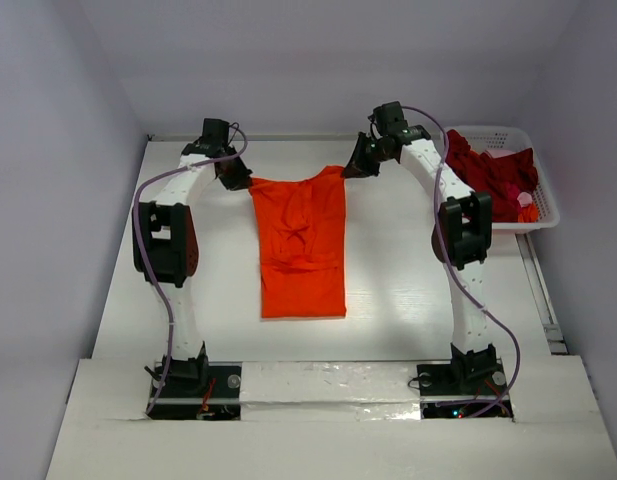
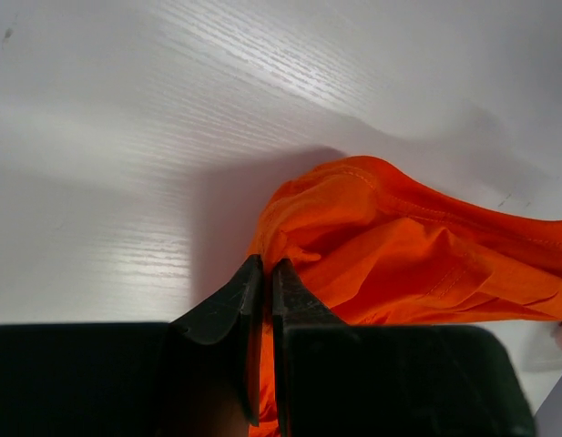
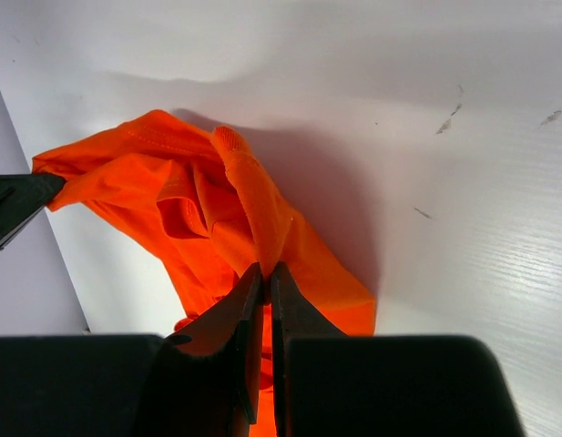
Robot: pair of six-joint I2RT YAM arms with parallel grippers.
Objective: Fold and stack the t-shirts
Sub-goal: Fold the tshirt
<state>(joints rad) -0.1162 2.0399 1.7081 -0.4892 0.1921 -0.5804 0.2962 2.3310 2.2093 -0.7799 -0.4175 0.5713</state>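
The bright orange t-shirt (image 1: pixel 302 245) lies lengthwise on the white table, its far edge lifted between the two arms. My left gripper (image 1: pixel 238 180) is shut on the shirt's far left corner; the left wrist view shows orange cloth (image 2: pixel 390 246) pinched between the jaws of that gripper (image 2: pixel 266 266). My right gripper (image 1: pixel 354 166) is shut on the far right corner, and in its wrist view a fold of the shirt (image 3: pixel 217 209) runs into the closed right gripper (image 3: pixel 265 270). A dark red t-shirt (image 1: pixel 493 178) lies crumpled in the basket.
A white lattice basket (image 1: pixel 541 186) stands at the far right of the table (image 1: pixel 408 290), beside the right arm. The back wall runs close behind both grippers. A raised white ledge crosses the near edge by the arm bases.
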